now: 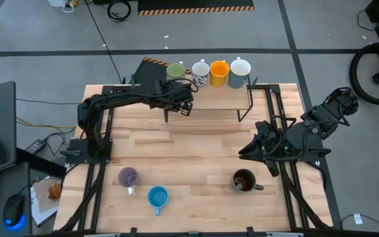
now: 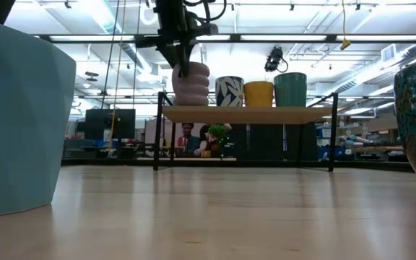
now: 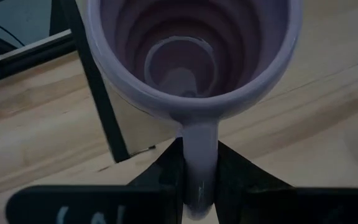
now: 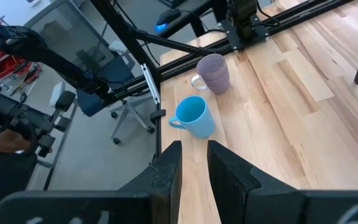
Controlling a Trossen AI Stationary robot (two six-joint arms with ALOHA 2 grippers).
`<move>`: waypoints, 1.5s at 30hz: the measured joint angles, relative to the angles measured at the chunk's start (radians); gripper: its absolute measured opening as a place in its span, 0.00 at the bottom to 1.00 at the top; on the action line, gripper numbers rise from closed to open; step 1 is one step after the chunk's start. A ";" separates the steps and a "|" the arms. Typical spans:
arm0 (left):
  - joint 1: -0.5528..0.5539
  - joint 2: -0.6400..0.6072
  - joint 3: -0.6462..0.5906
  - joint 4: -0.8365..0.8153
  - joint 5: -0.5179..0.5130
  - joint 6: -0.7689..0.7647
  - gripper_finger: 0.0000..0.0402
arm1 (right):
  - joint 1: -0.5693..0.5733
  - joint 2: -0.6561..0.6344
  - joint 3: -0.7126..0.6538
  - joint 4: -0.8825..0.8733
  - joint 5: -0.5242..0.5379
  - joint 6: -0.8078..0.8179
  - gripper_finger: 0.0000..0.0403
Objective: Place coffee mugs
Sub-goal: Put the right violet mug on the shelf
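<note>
Left wrist view: left jaws pinch the purple mug by its thin handle above the shelf; it could twist loose. Right jaws empty, nearly closed.

Grey concrete floor, office chair, ceiling lights

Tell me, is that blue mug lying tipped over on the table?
No, the blue mug stands upright on the table, open mouth up, beside the purple mug.
</note>
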 joint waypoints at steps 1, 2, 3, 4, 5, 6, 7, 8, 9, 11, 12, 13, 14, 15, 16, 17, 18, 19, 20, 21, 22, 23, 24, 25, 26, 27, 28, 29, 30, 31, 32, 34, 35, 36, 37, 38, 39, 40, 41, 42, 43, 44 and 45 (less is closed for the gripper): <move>0.002 0.000 0.000 0.002 0.002 -0.002 0.15 | 0.000 0.000 0.000 0.000 0.000 0.000 0.20; 0.004 0.000 0.000 0.001 0.004 -0.001 0.15 | 0.000 0.000 0.000 0.000 0.000 0.000 0.20; 0.005 0.000 0.000 0.001 0.007 0.001 0.15 | 0.000 0.000 0.000 0.000 -0.001 0.000 0.20; 0.005 0.000 0.000 0.001 0.009 0.002 0.15 | 0.000 0.000 0.000 0.000 -0.001 -0.001 0.20; 0.005 0.000 0.000 0.001 0.010 0.002 0.15 | 0.000 0.000 0.000 0.000 -0.001 -0.001 0.20; 0.005 0.000 0.000 0.001 0.009 0.002 0.15 | 0.000 0.000 0.000 0.000 -0.001 -0.001 0.20; 0.005 0.000 0.000 0.001 0.008 0.002 0.15 | 0.000 0.000 0.000 0.000 -0.001 -0.001 0.20; 0.005 0.000 0.000 0.002 0.007 0.003 0.16 | 0.000 0.000 0.000 0.000 -0.001 -0.001 0.20; 0.005 0.000 -0.001 0.002 0.005 0.003 0.17 | 0.000 0.000 0.000 0.000 -0.001 -0.001 0.20; 0.005 0.001 -0.001 0.002 -0.005 0.002 0.20 | 0.000 0.000 0.000 0.000 -0.001 -0.001 0.20; 0.005 0.002 -0.002 0.002 -0.006 0.002 0.22 | 0.000 0.000 0.000 0.000 -0.001 -0.002 0.20; 0.005 0.002 -0.002 0.002 -0.007 0.002 0.24 | 0.000 0.000 0.000 0.000 -0.001 -0.002 0.20; 0.005 0.002 -0.002 0.003 -0.008 0.002 0.25 | 0.000 0.000 0.000 0.000 -0.001 -0.002 0.20; 0.005 0.002 -0.002 0.003 -0.010 0.002 0.27 | 0.000 0.000 0.000 0.000 -0.001 -0.002 0.20; 0.005 0.002 -0.002 0.003 -0.014 0.002 0.28 | 0.000 0.000 0.000 0.000 -0.001 -0.003 0.20; 0.005 0.002 -0.002 0.003 -0.018 0.003 0.29 | 0.000 0.000 0.000 0.000 -0.001 -0.003 0.20; 0.003 0.002 -0.002 0.003 -0.023 0.003 0.29 | 0.000 0.000 0.000 0.000 -0.001 -0.003 0.20; 0.001 0.002 -0.002 0.003 -0.027 0.004 0.30 | 0.000 0.000 0.000 0.000 -0.001 -0.003 0.20; -0.001 0.000 -0.002 0.003 -0.027 0.004 0.30 | 0.000 0.000 0.000 0.000 -0.001 -0.003 0.20; -0.001 -0.003 -0.002 0.003 -0.027 0.004 0.30 | 0.000 0.000 0.000 0.000 -0.001 -0.003 0.20; -0.001 -0.006 -0.002 0.007 -0.030 0.005 0.30 | 0.000 0.000 0.000 0.000 -0.001 -0.003 0.20; -0.002 -0.012 -0.002 0.010 -0.032 0.005 0.30 | 0.000 0.000 0.000 0.000 -0.001 -0.003 0.20; -0.002 -0.016 -0.002 0.009 -0.032 0.007 0.31 | 0.000 0.000 0.000 -0.001 -0.001 -0.003 0.20; -0.003 -0.020 -0.002 0.010 -0.029 0.014 0.31 | 0.000 0.000 0.000 -0.001 -0.001 -0.003 0.20; -0.003 -0.025 -0.002 0.013 -0.021 0.024 0.31 | 0.000 0.000 0.000 -0.001 -0.001 -0.004 0.20; -0.003 -0.028 -0.002 0.012 -0.011 0.032 0.31 | 0.000 0.000 0.000 -0.001 -0.001 -0.004 0.20; -0.002 -0.030 -0.002 0.011 -0.006 0.039 0.31 | 0.000 0.000 0.000 -0.001 -0.001 -0.004 0.20; 0.000 -0.030 -0.002 0.011 -0.001 0.045 0.30 | 0.000 0.000 0.000 -0.001 -0.001 -0.004 0.20; 0.001 -0.030 -0.002 0.010 0.006 0.047 0.30 | 0.000 0.000 0.000 0.000 -0.001 -0.004 0.20; 0.004 -0.030 -0.002 0.007 0.012 0.049 0.30 | 0.000 0.000 0.000 -0.001 -0.001 -0.004 0.20; 0.006 -0.030 -0.002 0.003 0.017 0.049 0.29 | 0.000 0.000 0.000 0.000 -0.001 -0.004 0.20; 0.011 -0.030 -0.002 0.005 0.017 0.051 0.29 | 0.000 0.000 0.000 0.001 -0.001 -0.004 0.20; 0.012 -0.027 -0.002 0.008 0.016 0.055 0.29 | 0.000 0.000 0.000 0.002 -0.001 -0.004 0.20; 0.012 -0.025 -0.002 0.008 0.015 0.055 0.29 | 0.000 0.000 0.000 0.007 -0.001 -0.004 0.20; 0.013 -0.024 -0.002 0.006 0.008 0.055 0.29 | 0.000 0.000 0.000 0.009 -0.001 -0.004 0.20; 0.012 -0.024 -0.002 0.007 0.000 0.055 0.29 | 0.000 0.000 0.000 0.010 -0.001 -0.004 0.20; 0.012 -0.024 -0.002 0.007 -0.007 0.055 0.29 | 0.000 0.000 0.000 0.015 -0.001 -0.004 0.20; 0.012 -0.024 -0.002 0.006 -0.009 0.054 0.28 | 0.000 0.000 0.000 0.020 -0.001 -0.004 0.20; 0.013 -0.024 -0.002 0.006 -0.009 0.054 0.27 | 0.000 0.000 0.000 0.023 -0.001 -0.004 0.20; 0.015 -0.024 -0.002 0.006 -0.008 0.054 0.25 | 0.000 0.000 0.000 0.027 -0.001 -0.006 0.20; 0.016 -0.024 -0.002 0.006 -0.005 0.053 0.23 | 0.000 0.000 0.000 0.030 -0.001 -0.008 0.20; 0.016 -0.024 -0.002 0.006 -0.003 0.049 0.21 | 0.000 0.000 0.000 0.030 -0.001 -0.008 0.20; 0.016 -0.024 -0.002 0.006 -0.003 0.043 0.19 | 0.000 0.000 0.000 0.029 -0.001 -0.008 0.20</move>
